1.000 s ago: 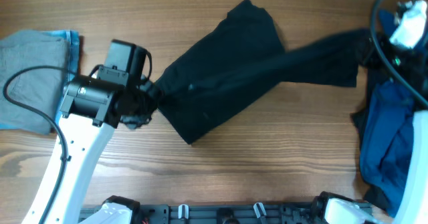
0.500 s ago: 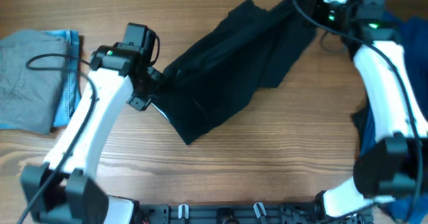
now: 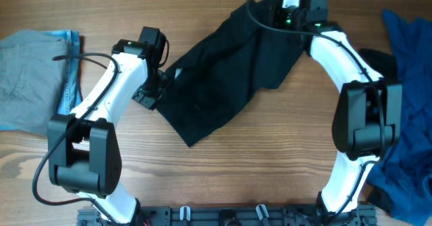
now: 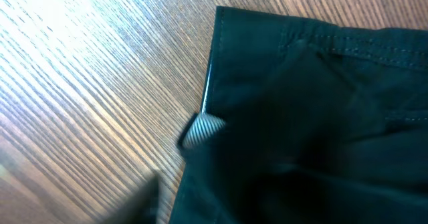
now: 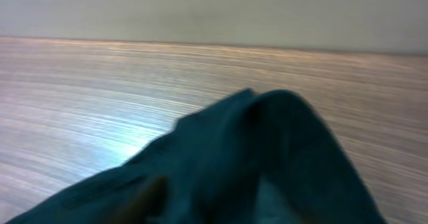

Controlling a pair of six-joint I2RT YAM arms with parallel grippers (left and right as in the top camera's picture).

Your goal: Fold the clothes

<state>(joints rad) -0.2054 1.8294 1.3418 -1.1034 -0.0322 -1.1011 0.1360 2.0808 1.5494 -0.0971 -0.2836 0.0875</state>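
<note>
The black garment [image 3: 223,77] of the clothes lies slanted across the middle of the table, its right part doubled over onto itself. My left gripper [image 3: 160,84] sits at its left edge. In the left wrist view the hemmed corner [image 4: 314,117] lies flat on the wood, and one blurred finger [image 4: 144,197] stands off to the left of it, so the jaws look open. My right gripper [image 3: 287,11] hangs over the far top end. In the right wrist view, bunched black cloth [image 5: 267,157] fills the lower part of the frame and a blurred finger [image 5: 150,194] sits wide left.
A grey garment [image 3: 27,77] lies on a light blue one [image 3: 73,67] at the left edge. A royal blue pile [image 3: 408,84] and a dark piece [image 3: 378,61] lie at the right. A small white tag [image 4: 200,129] shows at the black hem.
My right arm swept from the far right to the top centre and brought the garment's long right end over onto its body. My left gripper shifted slightly farther back along the left edge.
</note>
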